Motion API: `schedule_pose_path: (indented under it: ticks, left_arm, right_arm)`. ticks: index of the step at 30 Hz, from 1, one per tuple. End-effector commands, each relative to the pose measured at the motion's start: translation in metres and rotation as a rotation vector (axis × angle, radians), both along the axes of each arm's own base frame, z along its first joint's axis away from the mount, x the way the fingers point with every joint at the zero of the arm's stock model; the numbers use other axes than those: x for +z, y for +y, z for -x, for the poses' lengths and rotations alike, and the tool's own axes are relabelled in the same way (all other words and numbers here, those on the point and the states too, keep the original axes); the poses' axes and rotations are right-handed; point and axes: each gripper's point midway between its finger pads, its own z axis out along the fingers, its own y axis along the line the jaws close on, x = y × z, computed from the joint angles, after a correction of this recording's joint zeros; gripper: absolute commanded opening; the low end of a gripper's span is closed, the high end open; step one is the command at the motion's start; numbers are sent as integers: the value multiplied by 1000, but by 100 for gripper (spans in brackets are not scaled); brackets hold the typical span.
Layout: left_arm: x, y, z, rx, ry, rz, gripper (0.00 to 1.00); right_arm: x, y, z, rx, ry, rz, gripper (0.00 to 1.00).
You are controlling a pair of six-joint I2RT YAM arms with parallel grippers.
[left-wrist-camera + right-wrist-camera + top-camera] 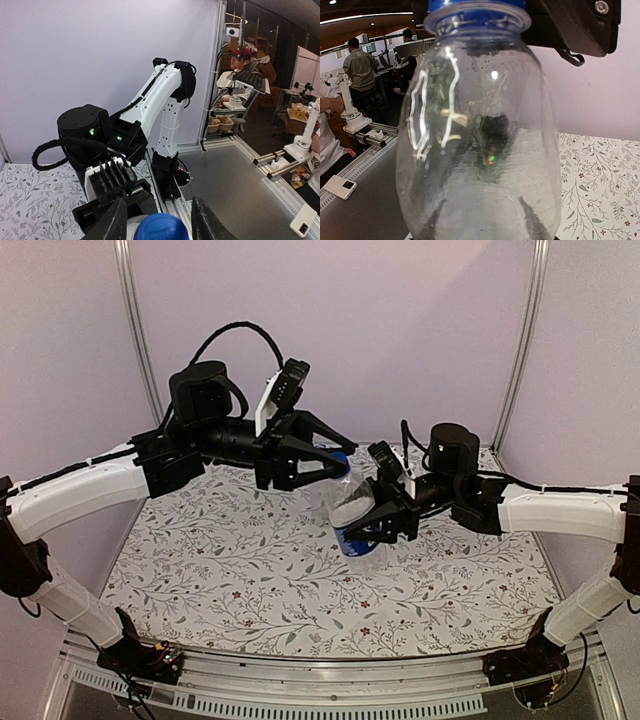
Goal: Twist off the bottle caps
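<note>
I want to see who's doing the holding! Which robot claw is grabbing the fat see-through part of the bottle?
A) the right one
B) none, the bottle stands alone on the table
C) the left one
A: the right gripper is clamped round the body of the bottle, holding it up off the table, while the left gripper sits at the blue cap.

top — high behind, down on counter | left wrist — level, cap at bottom edge | right wrist, pressed against same bottle
</note>
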Motion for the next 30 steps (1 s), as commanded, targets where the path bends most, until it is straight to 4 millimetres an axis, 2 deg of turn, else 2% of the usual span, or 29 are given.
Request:
schedule_pose_path:
  ticks: [1, 10, 17, 21, 27, 30]
  left_arm:
    - [-9, 0, -5, 1, -7, -9, 42]
    - [-10, 0, -6, 13, -7, -11, 29]
    - [-6, 1, -20, 122, 20, -4, 9]
    - [-3, -2, -39, 293, 52, 3, 1]
    - [-5, -9, -75, 695, 105, -10, 0]
    - [-10, -7, -89, 839, 152, -15, 0]
  right_arm:
    - [8, 1, -4, 0, -4, -11, 40]
    - [6, 1, -13, -52, -2, -4, 40]
    - [3, 2, -44, -245, -13, 19, 38]
    - [3, 0, -69, -409, -43, 27, 38]
    - [4, -7, -105, -627, -81, 31, 39]
    - [3, -10, -120, -732, -91, 33, 40]
